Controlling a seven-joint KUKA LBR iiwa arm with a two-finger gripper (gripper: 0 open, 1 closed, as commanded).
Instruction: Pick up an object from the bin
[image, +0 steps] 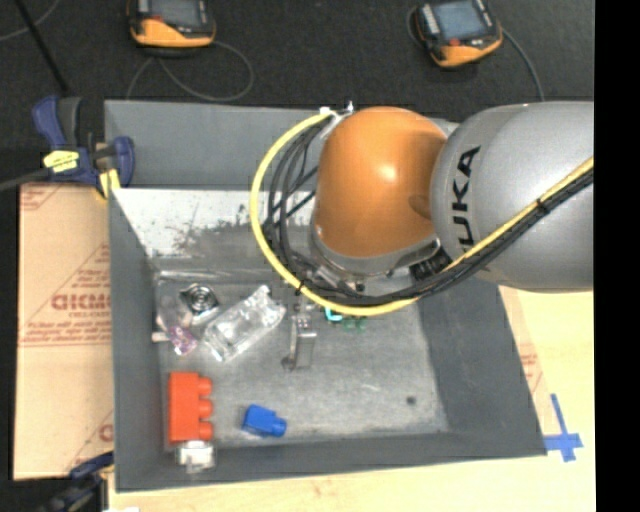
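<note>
At 7 o'clock in the bin (130, 330), nearest the camera, 1 small white piece (196, 456) is spotted, touching the orange block (190, 405) just behind it. At 6 o'clock, 1 blue piece (263, 421) is seen lying apart on the bare floor.

Further in, near the centre, the gripper (299, 345) is found low over the floor, just beside the clear plastic packet (240, 322), at the packet's 3 o'clock edge (touching or not cannot be told). How wide the gripper stands cannot be told either, and nothing is seen held in it.

Beyond, a round metal part (197, 298) is lying at 10 o'clock and a purple bit (181, 340) at 9 o'clock. A green piece (343, 319) is half hidden under the arm, at 3 o'clock from the gripper.

On progress: nothing is judged picked. The grasp on 1 thing and the lift out are both left to be done.
</note>
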